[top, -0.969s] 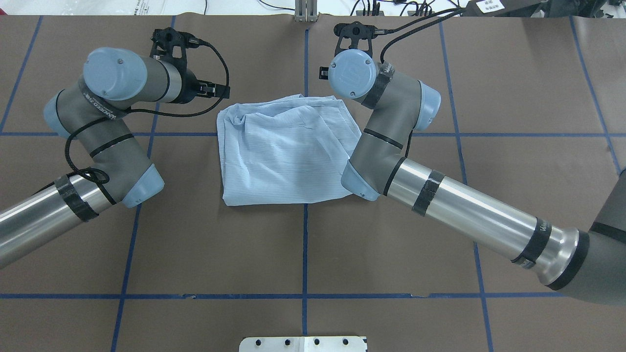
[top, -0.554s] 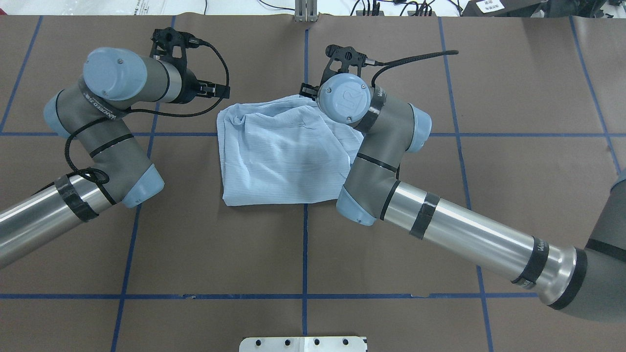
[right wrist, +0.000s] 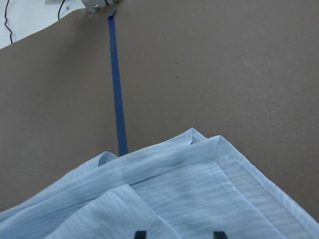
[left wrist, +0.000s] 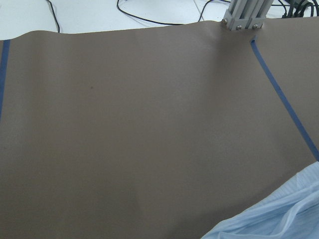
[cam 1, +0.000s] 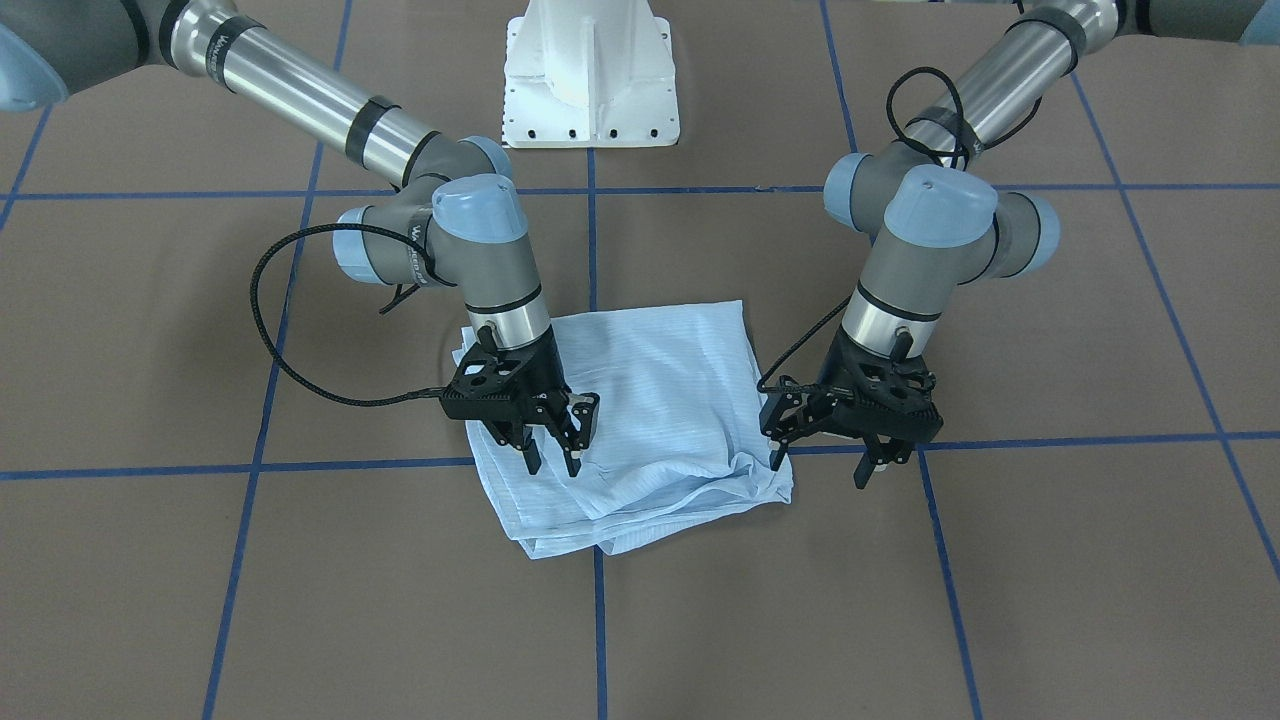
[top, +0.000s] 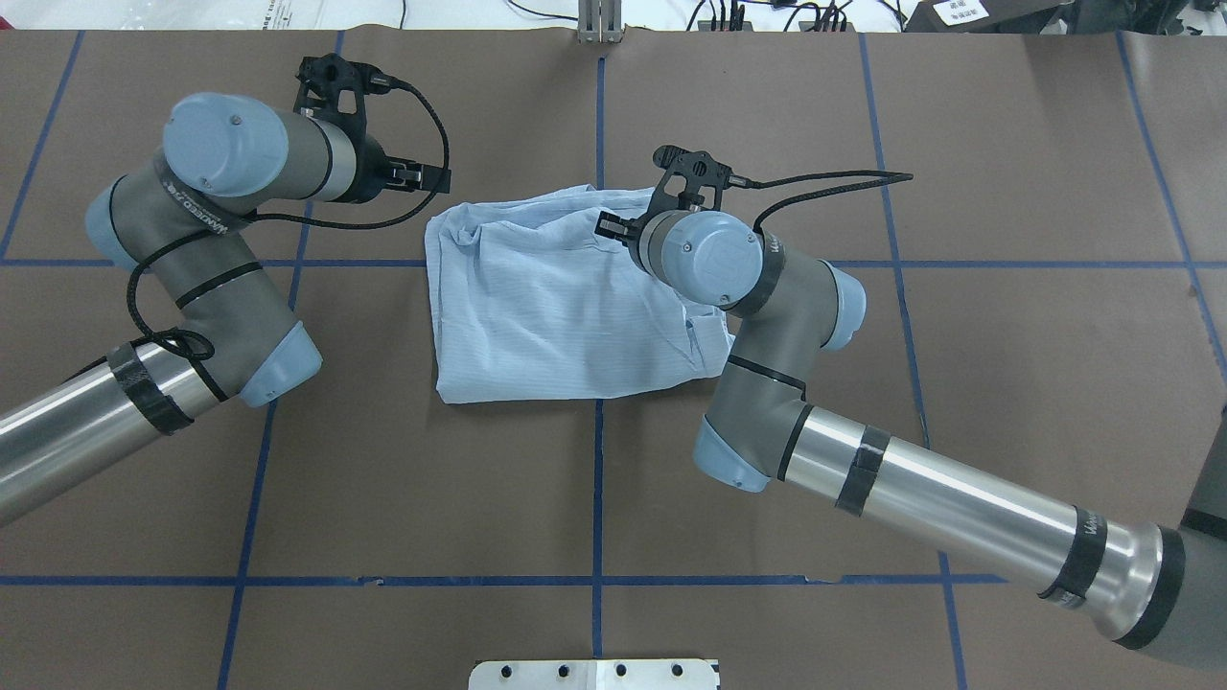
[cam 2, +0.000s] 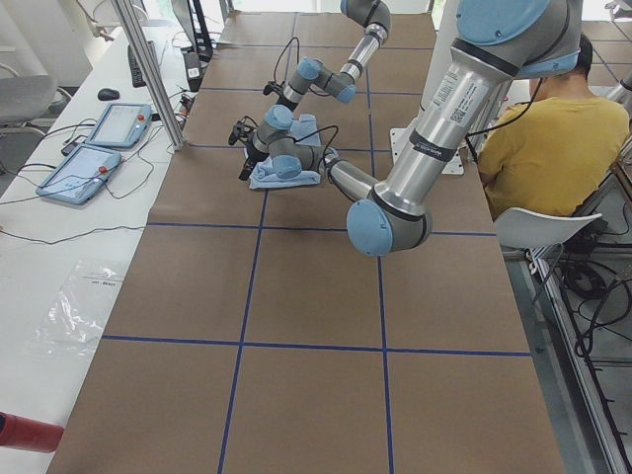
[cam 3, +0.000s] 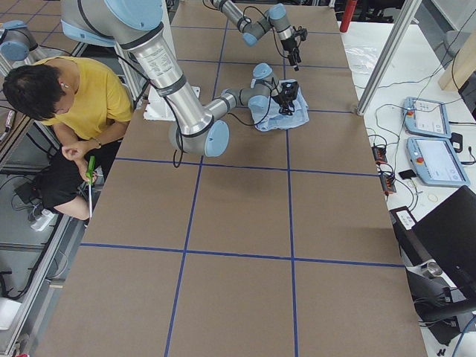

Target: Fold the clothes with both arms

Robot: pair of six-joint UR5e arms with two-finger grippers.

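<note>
I see small white letters on my left arm [top: 196, 206] and on my right arm [top: 1088, 525], but they are too tiny to read.

Overhead, the right arm [top: 757, 355] covers one edge of the shirt [top: 537, 307].

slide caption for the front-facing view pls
Folded pale-blue shirt on the brown table; right gripper closing on it, left gripper open just off its edge.
</note>
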